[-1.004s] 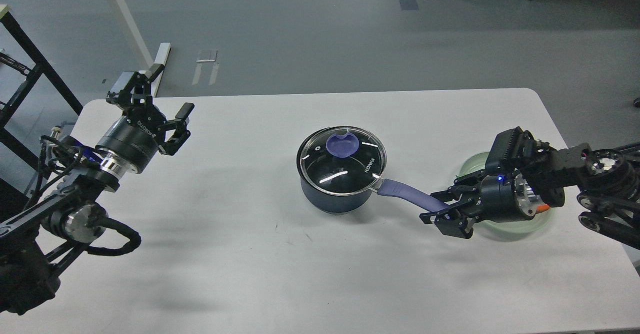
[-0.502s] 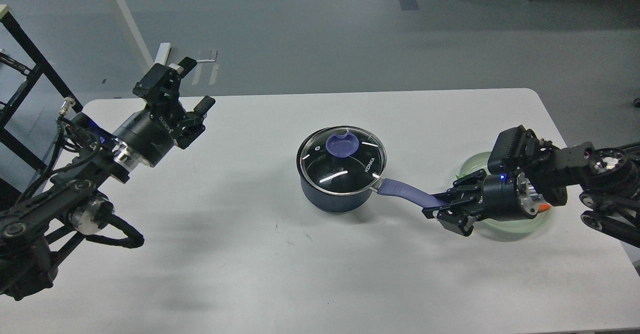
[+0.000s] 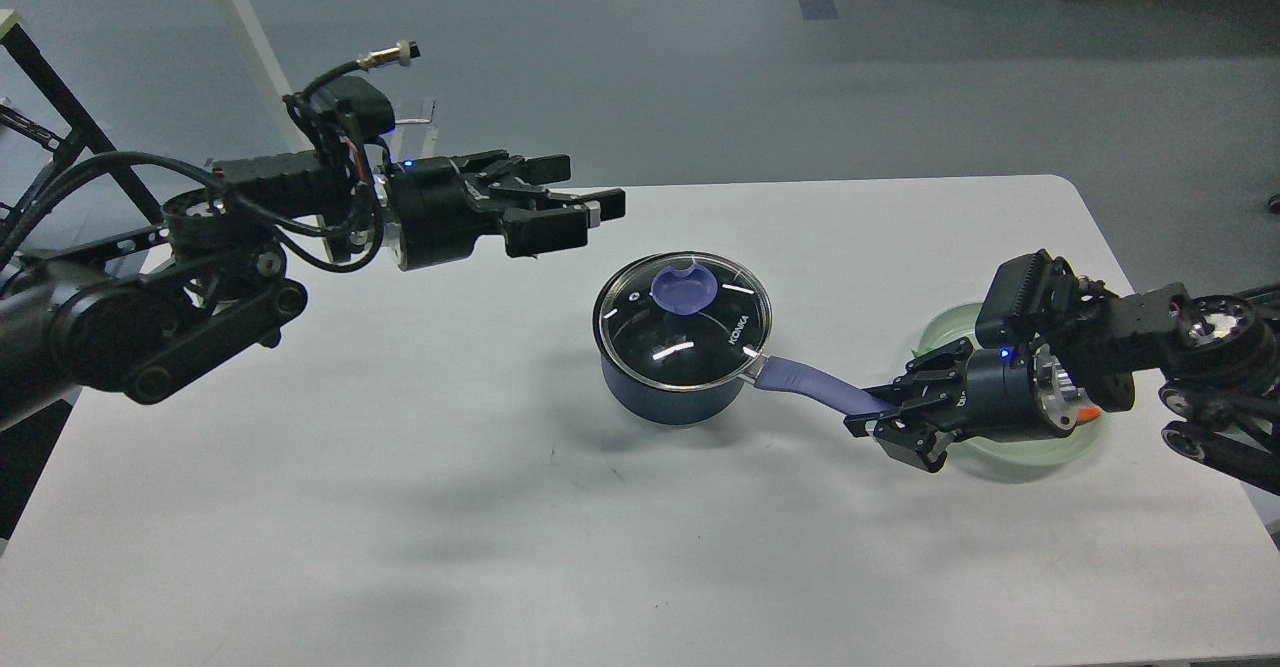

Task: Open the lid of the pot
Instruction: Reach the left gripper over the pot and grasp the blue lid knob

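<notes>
A dark blue pot [image 3: 672, 397] stands in the middle of the white table [image 3: 400, 507]. Its glass lid [image 3: 684, 322] with a purple knob [image 3: 683, 288] sits closed on it. The pot's purple handle [image 3: 812, 390] points to the right. My right gripper [image 3: 872, 419] is shut on the end of that handle. My left gripper [image 3: 575, 209] is open and empty, held in the air above and to the left of the lid, fingers pointing right.
A pale green plate [image 3: 1040, 447] lies on the table under my right wrist, with something orange [image 3: 1088, 414] on it. A table leg and a black frame stand on the floor at the far left.
My left arm has swung right and forward, bringing its open gripper from the table's left edge to near the lid. My right gripper has closed on the pot handle.
</notes>
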`<state>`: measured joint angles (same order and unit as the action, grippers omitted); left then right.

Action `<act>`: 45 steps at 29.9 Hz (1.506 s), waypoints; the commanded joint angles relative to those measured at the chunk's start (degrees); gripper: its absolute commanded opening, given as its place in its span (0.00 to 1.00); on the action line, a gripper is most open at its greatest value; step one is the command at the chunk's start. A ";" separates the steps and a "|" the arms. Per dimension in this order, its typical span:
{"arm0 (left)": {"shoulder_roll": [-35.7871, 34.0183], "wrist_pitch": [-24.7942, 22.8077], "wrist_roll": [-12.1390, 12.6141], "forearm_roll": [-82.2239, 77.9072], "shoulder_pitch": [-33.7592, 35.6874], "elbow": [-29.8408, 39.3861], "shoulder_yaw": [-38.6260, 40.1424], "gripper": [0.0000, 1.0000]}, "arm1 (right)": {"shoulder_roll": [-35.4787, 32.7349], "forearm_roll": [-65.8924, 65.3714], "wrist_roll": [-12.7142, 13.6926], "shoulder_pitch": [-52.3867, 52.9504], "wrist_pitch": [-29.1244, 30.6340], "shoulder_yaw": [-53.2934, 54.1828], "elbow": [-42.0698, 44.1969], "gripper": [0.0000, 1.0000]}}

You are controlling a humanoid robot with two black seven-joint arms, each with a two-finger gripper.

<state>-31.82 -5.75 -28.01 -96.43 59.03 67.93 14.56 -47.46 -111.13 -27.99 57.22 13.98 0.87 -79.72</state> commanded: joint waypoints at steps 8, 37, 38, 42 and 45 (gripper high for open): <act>11.77 6.28 0.01 -11.67 5.83 -8.41 -11.92 0.99 | -0.88 0.03 -0.01 -0.09 0.00 0.01 -0.08 0.30; 24.26 9.00 0.01 -11.94 5.49 -25.21 -16.14 0.99 | -1.32 0.21 -0.01 -0.09 -0.09 0.09 -0.17 0.31; 24.26 9.00 0.01 -11.94 4.87 -25.21 -16.06 0.99 | -1.24 0.21 -0.01 0.00 -0.09 0.09 -0.17 0.31; 24.61 9.09 0.01 -11.94 4.17 -25.30 -16.06 0.99 | -1.32 0.21 -0.01 -0.09 -0.09 0.09 -0.17 0.31; 24.70 9.09 0.01 -11.94 4.08 -25.65 -16.06 0.99 | -1.24 0.21 -0.01 -0.09 -0.09 0.09 -0.17 0.31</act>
<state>-7.23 3.28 -27.99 -108.31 63.24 42.58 -1.52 -48.77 -110.92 -28.00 57.17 13.88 0.97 -79.90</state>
